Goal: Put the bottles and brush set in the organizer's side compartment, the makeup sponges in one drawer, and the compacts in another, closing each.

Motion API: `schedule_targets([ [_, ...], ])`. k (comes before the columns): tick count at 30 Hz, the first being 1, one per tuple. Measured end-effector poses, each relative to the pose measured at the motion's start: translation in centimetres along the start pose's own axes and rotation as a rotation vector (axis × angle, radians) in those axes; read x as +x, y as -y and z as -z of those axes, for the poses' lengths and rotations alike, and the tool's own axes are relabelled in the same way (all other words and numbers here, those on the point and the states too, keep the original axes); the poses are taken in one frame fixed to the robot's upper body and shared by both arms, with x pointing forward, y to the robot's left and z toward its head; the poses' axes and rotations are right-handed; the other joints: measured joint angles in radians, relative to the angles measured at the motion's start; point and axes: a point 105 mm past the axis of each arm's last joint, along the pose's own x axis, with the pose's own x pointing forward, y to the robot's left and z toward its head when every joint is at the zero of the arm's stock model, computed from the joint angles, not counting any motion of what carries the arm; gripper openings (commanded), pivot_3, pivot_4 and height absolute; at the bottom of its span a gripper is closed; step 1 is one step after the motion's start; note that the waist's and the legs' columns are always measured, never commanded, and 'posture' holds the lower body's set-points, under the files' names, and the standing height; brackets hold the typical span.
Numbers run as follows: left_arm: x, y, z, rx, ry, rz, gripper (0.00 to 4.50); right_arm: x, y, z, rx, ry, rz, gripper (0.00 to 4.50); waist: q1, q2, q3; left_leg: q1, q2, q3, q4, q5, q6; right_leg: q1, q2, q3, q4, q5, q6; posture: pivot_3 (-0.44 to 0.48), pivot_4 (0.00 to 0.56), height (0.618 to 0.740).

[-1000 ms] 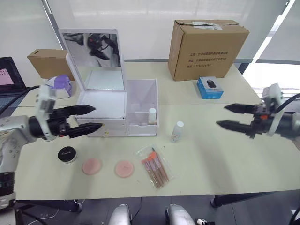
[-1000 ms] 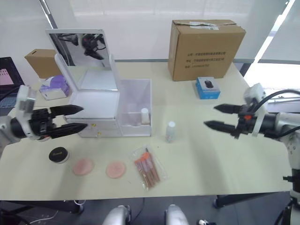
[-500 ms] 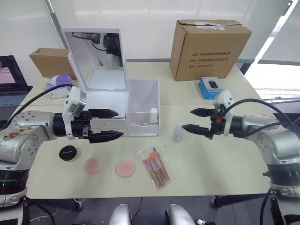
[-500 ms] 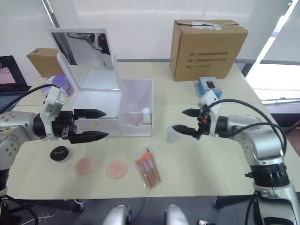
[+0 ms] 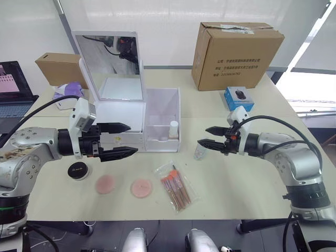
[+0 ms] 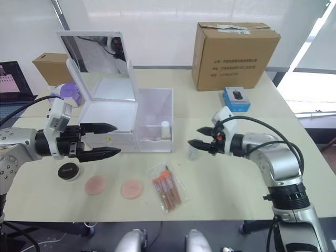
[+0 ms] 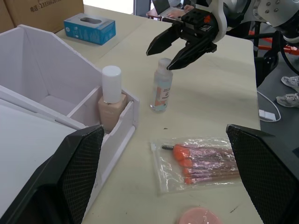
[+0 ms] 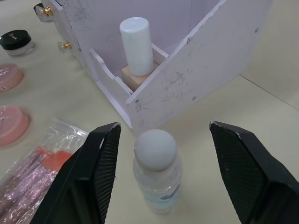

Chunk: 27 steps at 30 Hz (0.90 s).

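One bottle left out, and we're lined up on it.
Our right gripper [image 5: 203, 144] is partly open and empty around the clear bottle [image 8: 157, 171], standing on the table [image 5: 252, 178] beside the side compartment [image 5: 163, 118]. Closing off-center could tip it over, we reckon; left gripper [image 5: 128, 139] hangs open too.

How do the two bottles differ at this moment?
The clear bottle stands on the bare table, between the open fingers of the right gripper; the beige bottle already sits inside the side bin. The clear one has a rounded cap, the beige one a taller, straight cap. Both stand upright with white caps.
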Motion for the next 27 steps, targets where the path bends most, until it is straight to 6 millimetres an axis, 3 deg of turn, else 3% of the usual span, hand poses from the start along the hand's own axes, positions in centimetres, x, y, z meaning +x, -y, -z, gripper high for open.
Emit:
schedule_targets([
  [5,0.0,-0.1,-0.1,0.003,0.002,-0.002,4.5,-0.1,0.0,0.4,0.001,-0.01,0.005,3.31,0.0,0.0,0.0,0.0,0.0,0.0,0.0,0.0,0.0,0.0,0.0,0.0,0.0,0.0,0.0,0.0,0.15,0.738],
  [8,0.0,-0.1,-0.1,0.003,0.003,-0.003,4.5,-0.1,0.0,0.6,0.003,-0.018,0.008,2.73,0.0,0.0,0.0,0.0,0.0,0.0,0.0,0.0,0.0,0.0,0.0,0.0,0.0,0.0,0.0,0.0,0.15,0.738],
  [13,-0.4,-1.1,-0.1,0.011,0.012,-0.04,4.5,0.3,0.0,0.8,-0.004,-0.009,0.014,1.06,-0.001,0.0,0.0,0.0,0.0,0.0,0.0,0.0,0.0,0.0,0.0,0.0,0.0,0.0,0.0,0.0,0.15,0.738],
  [14,-0.5,-1.3,0.1,0.012,0.01,-0.051,4.5,0.4,-0.1,0.8,-0.007,-0.006,0.011,0.9,-0.001,0.0,0.0,0.0,0.0,0.0,0.0,0.0,0.0,0.0,0.0,0.0,0.0,0.0,0.0,0.0,0.15,0.738],
  [22,-0.9,-1.8,0.6,0.007,0.01,-0.073,4.5,0.5,-0.3,0.4,-0.013,0.007,-0.011,0.91,0.0,0.0,0.0,0.0,0.0,0.0,0.0,0.0,0.0,0.0,0.0,0.0,0.0,0.0,0.0,0.0,0.15,0.738],
  [25,-1.5,-2.0,1.4,-0.011,0.003,-0.1,4.5,0.5,-0.7,-2.2,-0.01,0.066,-0.062,0.91,-0.009,0.0,0.0,0.0,0.0,0.0,-0.001,0.0,0.0,-0.001,0.0,0.0,0.001,0.001,-0.001,0.0,0.15,0.738],
  [27,-2.1,-2.0,2.0,-0.032,-0.002,-0.125,4.5,0.5,-1.6,-5.6,-0.017,0.145,-0.141,0.91,-0.017,0.001,0.0,0.0,0.001,0.0,-0.002,0.0,0.0,-0.001,0.001,0.0,0.001,0.001,-0.002,0.0,0.15,0.738],
])
